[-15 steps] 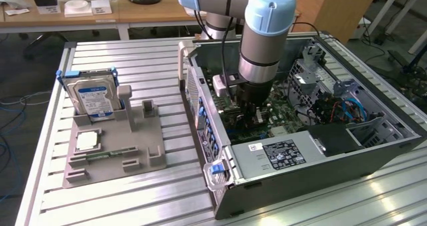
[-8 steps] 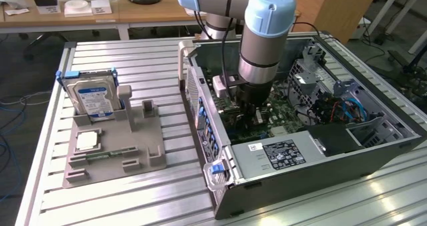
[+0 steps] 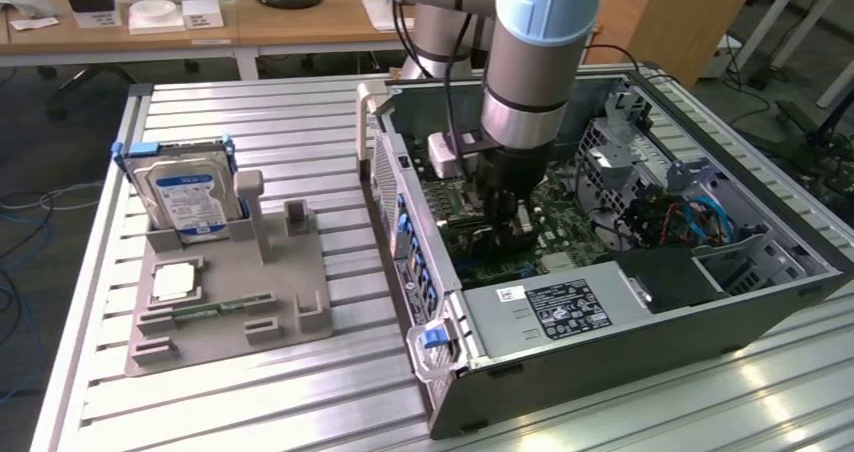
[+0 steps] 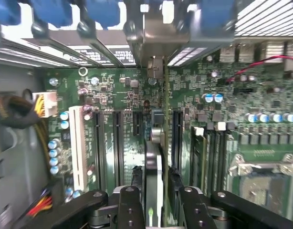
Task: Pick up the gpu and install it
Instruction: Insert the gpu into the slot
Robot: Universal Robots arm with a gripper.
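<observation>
The gpu (image 4: 153,162) is standing edge-on between the fingertips of the gripper (image 4: 155,198), which is clamping it from both sides, just above the motherboard (image 4: 118,100) slots inside the computer case (image 3: 641,342). The arm (image 3: 527,82) is reaching down into the case; the hard drive (image 3: 191,194) is sitting at nine o'clock of it on the grey holder (image 3: 240,302).
</observation>
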